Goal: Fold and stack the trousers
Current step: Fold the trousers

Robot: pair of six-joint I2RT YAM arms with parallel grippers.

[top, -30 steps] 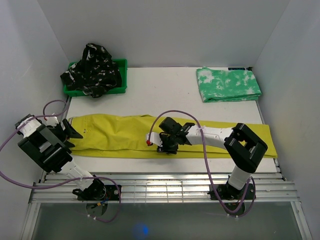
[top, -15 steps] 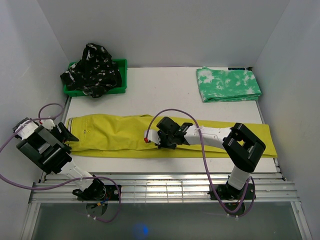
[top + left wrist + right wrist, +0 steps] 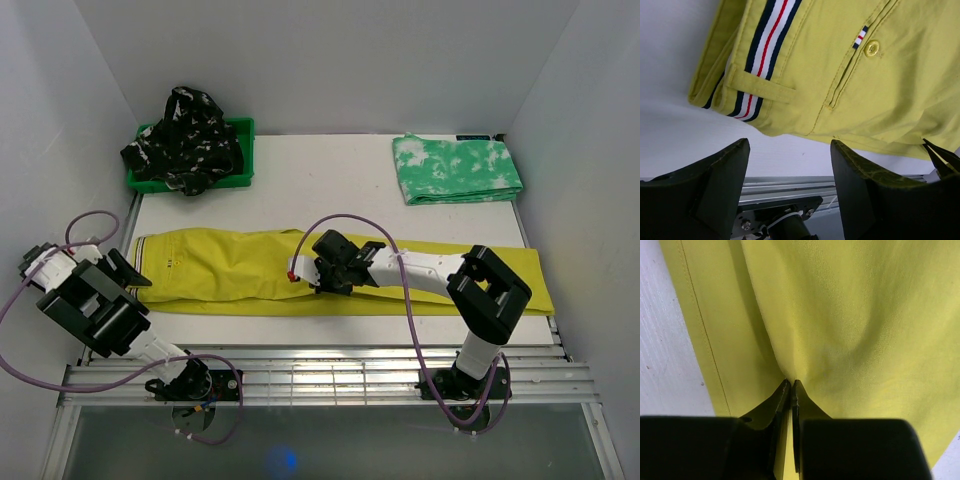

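We recorded the right fingers [image 3: 782, 396] pinching smooth, creased mustard trousers [image 3: 230, 270]; the left fingers [image 3: 724, 172] stood open over the matte white tabletop [image 3: 330, 190].

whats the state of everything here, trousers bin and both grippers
yellow trousers, folded in half lengthwise, lying flat at full length
green-and-white trousers, folded, at the far right corner
black patterned trousers, crumpled, heaped in the green bin
green bin, upright, holding the black pair
left gripper, open, empty, at the waistband end
right gripper, shut on a pinch of the yellow trousers
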